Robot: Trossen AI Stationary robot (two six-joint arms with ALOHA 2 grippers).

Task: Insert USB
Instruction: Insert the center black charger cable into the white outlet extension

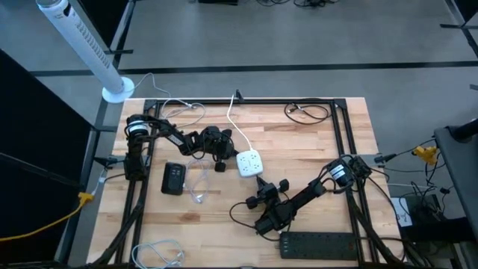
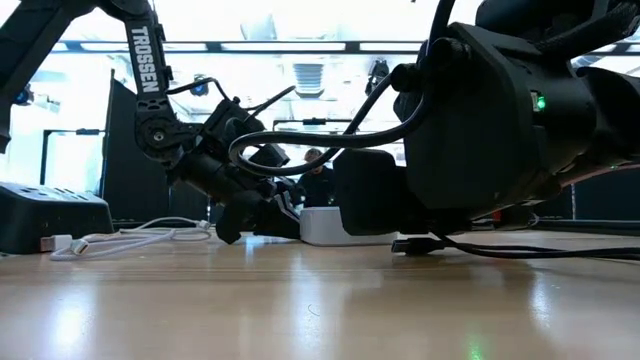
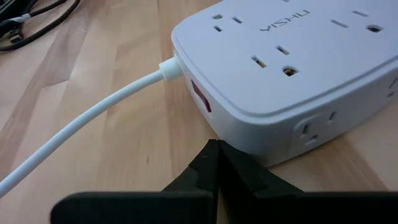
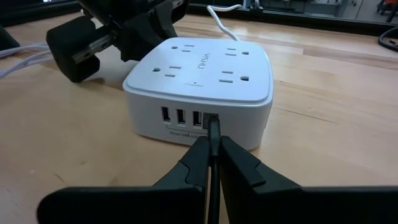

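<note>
Right now your right hand (image 4: 212, 155) is pinching the USB plug (image 4: 212, 127), whose tip sits at the rightmost of the USB ports on the white power strip (image 4: 205, 87) mid-bench (image 1: 314, 149). Judge that plug small, stiff and slick: hold it square by its body, close behind the metal. Since the strip looks light and may slide, your left hand (image 3: 214, 163), pressed together, touches its far corner beside the white cord (image 3: 93, 118).

White power strip (image 1: 250, 162) hemmed between both grippers; bare tabletop (image 1: 314, 146) beside it; black adapter (image 1: 174, 179) well apart.
</note>
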